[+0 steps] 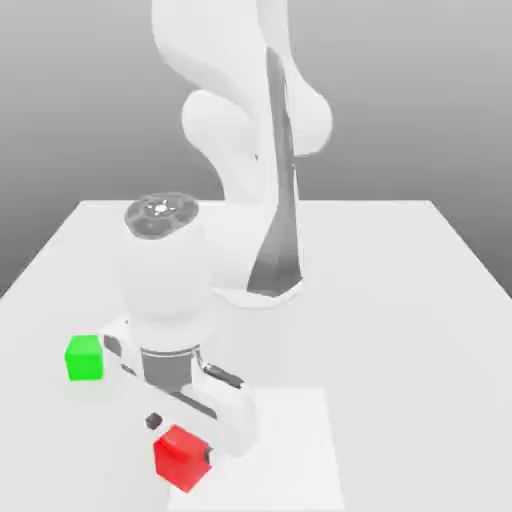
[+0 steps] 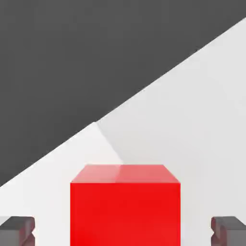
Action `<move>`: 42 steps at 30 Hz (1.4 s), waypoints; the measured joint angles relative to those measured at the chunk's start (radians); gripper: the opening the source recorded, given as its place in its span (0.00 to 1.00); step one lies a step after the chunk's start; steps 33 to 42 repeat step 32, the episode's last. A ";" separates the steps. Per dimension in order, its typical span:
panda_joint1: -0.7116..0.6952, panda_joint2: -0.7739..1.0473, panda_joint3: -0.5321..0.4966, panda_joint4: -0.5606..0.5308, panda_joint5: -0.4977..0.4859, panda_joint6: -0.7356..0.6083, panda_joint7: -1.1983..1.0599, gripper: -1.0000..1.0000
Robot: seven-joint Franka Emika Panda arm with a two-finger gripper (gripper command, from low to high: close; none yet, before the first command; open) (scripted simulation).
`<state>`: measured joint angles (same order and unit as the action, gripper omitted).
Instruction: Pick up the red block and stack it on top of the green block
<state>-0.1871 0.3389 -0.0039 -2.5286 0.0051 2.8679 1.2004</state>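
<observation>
The red block (image 1: pixel 182 459) rests on the white table (image 1: pixel 400 300) near its front edge. My gripper (image 1: pixel 181 440) reaches down over it, with one dark fingertip on each side of the block. In the hand view the red block (image 2: pixel 125 206) sits centred between the two fingertips (image 2: pixel 17 230), with a clear gap on each side, so the gripper (image 2: pixel 123 231) is open around it. The green block (image 1: pixel 84 357) stands on the table toward the exterior view's left, farther back than the red block and apart from the hand.
The arm's white base and links (image 1: pixel 250 150) rise at the back middle of the table. The table's front edge lies close to the red block, with dark floor (image 2: pixel 72 57) beyond it in the hand view.
</observation>
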 joint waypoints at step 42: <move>-0.399 -0.287 -0.227 -0.318 0.050 0.030 0.271 1.00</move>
